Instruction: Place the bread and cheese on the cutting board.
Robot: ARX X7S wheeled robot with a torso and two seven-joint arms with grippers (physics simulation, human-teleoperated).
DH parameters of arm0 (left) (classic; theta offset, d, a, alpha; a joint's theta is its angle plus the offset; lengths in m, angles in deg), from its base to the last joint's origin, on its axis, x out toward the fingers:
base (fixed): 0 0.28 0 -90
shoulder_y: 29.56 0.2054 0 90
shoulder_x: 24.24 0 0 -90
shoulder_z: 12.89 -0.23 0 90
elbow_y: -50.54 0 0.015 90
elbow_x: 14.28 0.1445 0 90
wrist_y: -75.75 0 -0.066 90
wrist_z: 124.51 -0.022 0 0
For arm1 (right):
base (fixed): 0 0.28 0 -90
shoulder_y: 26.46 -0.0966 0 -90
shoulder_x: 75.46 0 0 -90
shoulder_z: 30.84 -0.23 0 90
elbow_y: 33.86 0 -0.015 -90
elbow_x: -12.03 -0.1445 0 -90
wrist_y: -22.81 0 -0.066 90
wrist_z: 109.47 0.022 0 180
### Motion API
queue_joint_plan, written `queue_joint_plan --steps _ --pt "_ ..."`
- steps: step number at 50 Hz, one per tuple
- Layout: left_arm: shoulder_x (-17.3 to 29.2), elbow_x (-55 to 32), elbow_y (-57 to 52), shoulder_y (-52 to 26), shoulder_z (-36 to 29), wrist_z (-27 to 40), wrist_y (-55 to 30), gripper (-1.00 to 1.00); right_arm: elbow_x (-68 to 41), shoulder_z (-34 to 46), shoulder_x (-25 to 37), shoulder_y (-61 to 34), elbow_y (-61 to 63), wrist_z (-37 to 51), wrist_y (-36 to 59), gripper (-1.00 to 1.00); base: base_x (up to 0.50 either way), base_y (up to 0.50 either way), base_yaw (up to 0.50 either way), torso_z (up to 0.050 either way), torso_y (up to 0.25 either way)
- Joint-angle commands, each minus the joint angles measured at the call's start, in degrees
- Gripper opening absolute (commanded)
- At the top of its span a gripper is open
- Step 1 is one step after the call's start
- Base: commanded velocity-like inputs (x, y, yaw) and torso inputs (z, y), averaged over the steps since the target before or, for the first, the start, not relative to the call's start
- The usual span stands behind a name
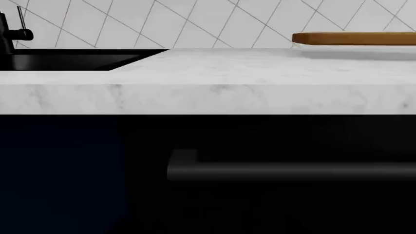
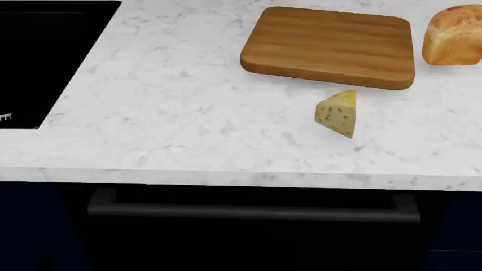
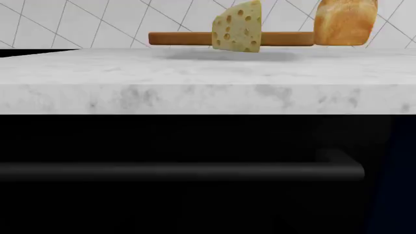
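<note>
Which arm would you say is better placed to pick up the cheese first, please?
Probably the right. Its wrist camera faces the cheese and bread directly; the left wrist view shows only the cutting board edge and sink. Neither gripper is visible.

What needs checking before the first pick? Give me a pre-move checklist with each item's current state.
1. Cutting board top free for both items: ok, nothing lies on it.
2. Cheese reachable: ok, it stands on the counter in front of the board, apart from it.
3. Bread fully in view: not ok, the head view's right edge cuts it off.
4. Bread clear of the board: ok, a gap shows between them.
5. Gripper states: cannot tell, neither gripper shows in any view.
6. Sink away from the work area: ok, it lies far left.
</note>
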Motion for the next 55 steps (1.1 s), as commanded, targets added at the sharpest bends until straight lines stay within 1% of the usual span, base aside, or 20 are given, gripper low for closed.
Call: queue_joint_plan --steps 1,2,7,10,14,19,27,31,55 --pt "0.6 -0.7 1.1 -0.3 -0.1 0.6 0.8 1.00 -0.4 0.4 0.4 -0.2 -0.9 0.4 -0.7 1.00 0.00 0.00 0.00 0.000 0.000" --pt "1.0 -0.8 0.5 0.0 -1.3 0.8 0.1 1.00 -0.8 1.1 0.7 0.0 -0.2 1.0 -0.1 1.00 0.00 0.00 0.00 0.000 0.000" --pt "1.9 -2.2 -0.3 -0.6 -1.8 2.5 -2.0 1.00 -1.8 2.8 1.7 -0.1 -0.8 2.5 -1.6 1.00 0.00 0.00 0.00 0.000 0.000" --pt "2.1 -3.0 0.3 -0.6 -1.7 3.3 -0.7 1.00 -2.1 3.3 2.3 0.0 -0.5 3.0 -1.6 1.00 0.00 0.00 0.00 0.000 0.000" --pt "2.7 -3.2 0.5 -0.8 -2.2 4.3 -1.9 1.00 -2.2 4.1 2.8 0.3 0.7 3.6 -1.0 1.00 0.00 0.00 0.00 0.000 0.000" --pt "3.0 -5.1 0.6 -0.7 -1.9 4.6 0.2 1.00 -2.6 4.7 3.4 0.0 -0.3 4.1 -1.9 1.00 0.00 0.00 0.00 0.000 0.000" --pt "4.1 -4.5 0.2 -0.3 -3.4 5.3 1.3 1.00 -2.7 5.6 4.1 0.1 0.0 5.0 -1.8 1.00 0.00 0.00 0.00 0.002 0.000" --pt "4.6 -4.5 0.6 -0.4 -3.9 5.3 2.3 1.00 -3.2 5.6 4.4 0.1 0.4 5.5 -1.6 1.00 0.00 0.00 0.00 0.042 0.000" --pt "6.2 -5.9 0.7 -0.4 -5.9 6.6 2.2 1.00 -4.7 7.2 6.1 0.0 0.5 7.4 -1.0 1.00 0.00 0.00 0.00 0.050 0.000"
